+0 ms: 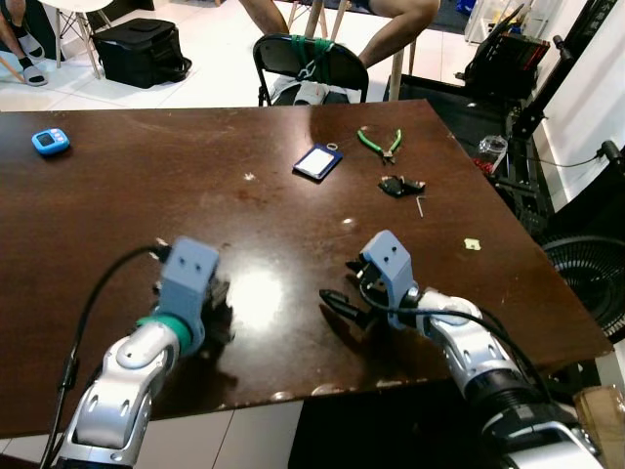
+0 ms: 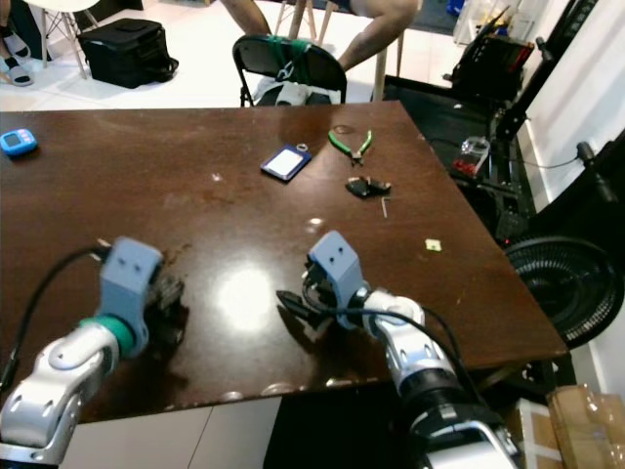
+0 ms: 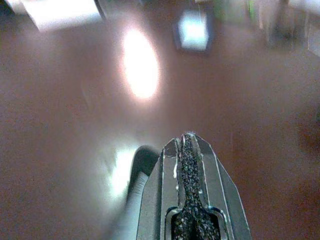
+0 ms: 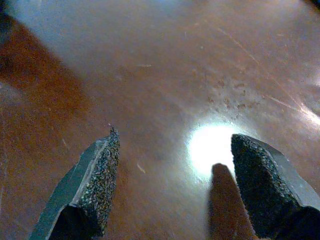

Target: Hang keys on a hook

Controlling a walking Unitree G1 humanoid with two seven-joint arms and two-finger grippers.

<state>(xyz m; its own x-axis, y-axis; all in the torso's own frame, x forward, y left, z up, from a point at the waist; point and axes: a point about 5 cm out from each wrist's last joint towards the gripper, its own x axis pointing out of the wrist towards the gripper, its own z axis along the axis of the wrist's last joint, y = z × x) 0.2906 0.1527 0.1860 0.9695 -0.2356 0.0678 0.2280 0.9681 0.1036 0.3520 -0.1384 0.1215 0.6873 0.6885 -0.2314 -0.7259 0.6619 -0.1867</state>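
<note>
Nearest you, both silver arms reach over the near edge of the dark brown wooden desk (image 1: 117,186). Your left claw (image 1: 217,311) is held well above the desk at near left, and its wrist view shows the two black fingers (image 3: 187,165) pressed together with nothing between them. Your right claw (image 1: 342,303) hovers close above the wood at near centre-right, pointing left; its wrist view shows the rough pads (image 4: 102,170) spread wide apart over bare desk, with a bright glare spot between them.

The small black bunch of keys (image 1: 400,185) lies on the far right part of the desk, well apart from both claws. Just beside it on the near side lies a thin metal pin or hex key (image 1: 420,206); you cannot tell which. Beyond the keys rest green-handled pliers (image 1: 379,144), and to their left a blue card holder with a white face (image 1: 317,161). A small blue gadget (image 1: 50,141) lies at far left, and a tiny yellow-green scrap (image 1: 472,244) near the right edge.

Behind the desk stands a black folding chair (image 1: 312,63), with a seated person's bare legs (image 1: 395,29) past it.
</note>
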